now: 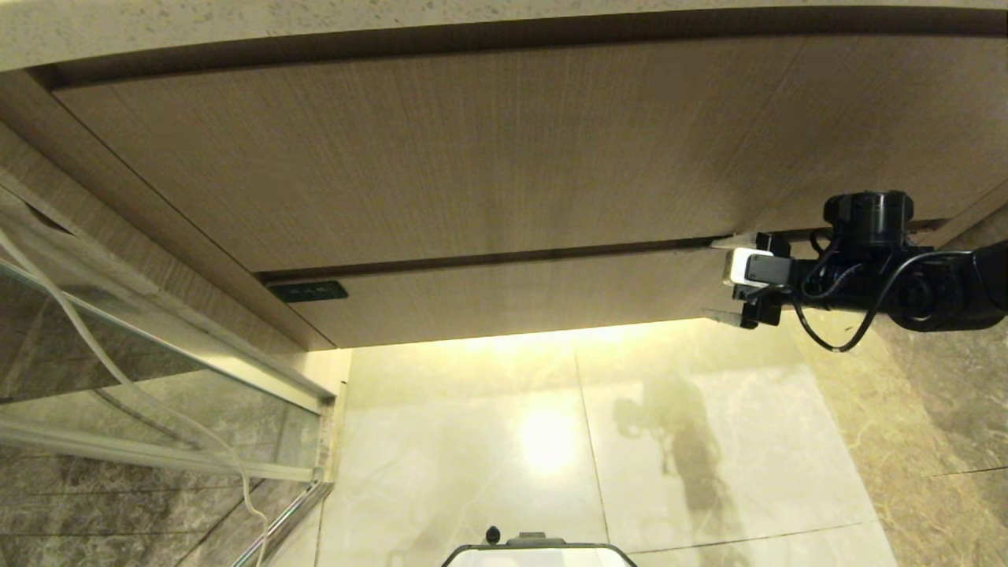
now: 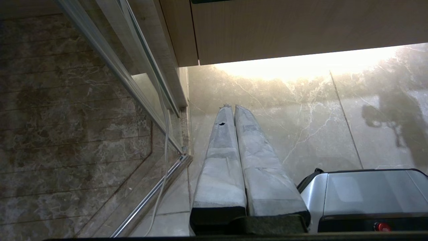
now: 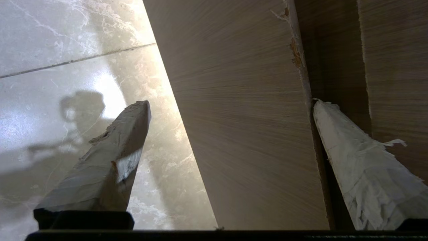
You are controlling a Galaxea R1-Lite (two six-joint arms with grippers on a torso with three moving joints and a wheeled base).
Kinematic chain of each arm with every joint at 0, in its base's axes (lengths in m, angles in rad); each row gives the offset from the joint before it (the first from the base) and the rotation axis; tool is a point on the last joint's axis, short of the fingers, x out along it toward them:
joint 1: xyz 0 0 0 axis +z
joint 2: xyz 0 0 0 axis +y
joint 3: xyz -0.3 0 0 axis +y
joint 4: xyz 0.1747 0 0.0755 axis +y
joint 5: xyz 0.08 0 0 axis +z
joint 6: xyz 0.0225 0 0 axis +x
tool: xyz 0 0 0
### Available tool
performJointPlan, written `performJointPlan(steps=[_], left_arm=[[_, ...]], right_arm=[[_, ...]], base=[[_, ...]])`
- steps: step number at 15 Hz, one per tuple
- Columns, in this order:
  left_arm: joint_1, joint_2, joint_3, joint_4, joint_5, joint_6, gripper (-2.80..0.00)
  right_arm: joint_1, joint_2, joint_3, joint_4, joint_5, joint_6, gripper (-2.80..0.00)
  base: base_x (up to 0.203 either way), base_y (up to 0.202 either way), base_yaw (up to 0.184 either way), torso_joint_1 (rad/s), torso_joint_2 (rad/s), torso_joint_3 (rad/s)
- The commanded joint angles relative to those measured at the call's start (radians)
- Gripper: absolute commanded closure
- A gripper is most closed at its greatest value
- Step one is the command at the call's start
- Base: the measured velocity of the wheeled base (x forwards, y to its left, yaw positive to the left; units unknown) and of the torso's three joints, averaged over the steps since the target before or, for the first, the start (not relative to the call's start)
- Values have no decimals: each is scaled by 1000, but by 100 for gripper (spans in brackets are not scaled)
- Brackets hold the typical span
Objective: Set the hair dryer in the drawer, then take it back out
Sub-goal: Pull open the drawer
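Drawer (image 1: 504,303) shut, narrow front under taller wood-grain panel (image 1: 441,157). Right end effector (image 1: 728,279) at drawer's right end, fingers spread wide, one fingertip (image 3: 322,110) in gap above front, apparently touching; other below. Left end effector (image 2: 232,108) fingers together, parked above floor (image 2: 301,117). Hair dryer unseen.

Bathroom: marble floor tiles (image 1: 709,441), glass shower partition (image 1: 157,354), wood-grain vanity (image 1: 472,157).
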Motion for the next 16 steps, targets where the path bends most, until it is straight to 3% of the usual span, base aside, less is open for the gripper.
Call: performJointPlan(steps=[1, 13, 16], left_arm=[[0, 0, 2, 0, 0, 0, 0], [0, 0, 2, 0, 0, 0, 0], [0, 0, 0, 0, 0, 0, 0]], right_arm=[[0, 8, -8, -5, 4, -7, -280], [-8, 87, -38, 8, -12, -27, -280], [-12, 87, -46, 77, -62, -27, -280]], base=[[0, 0, 0, 0, 0, 0], [0, 0, 0, 0, 0, 0], [0, 0, 0, 0, 0, 0]])
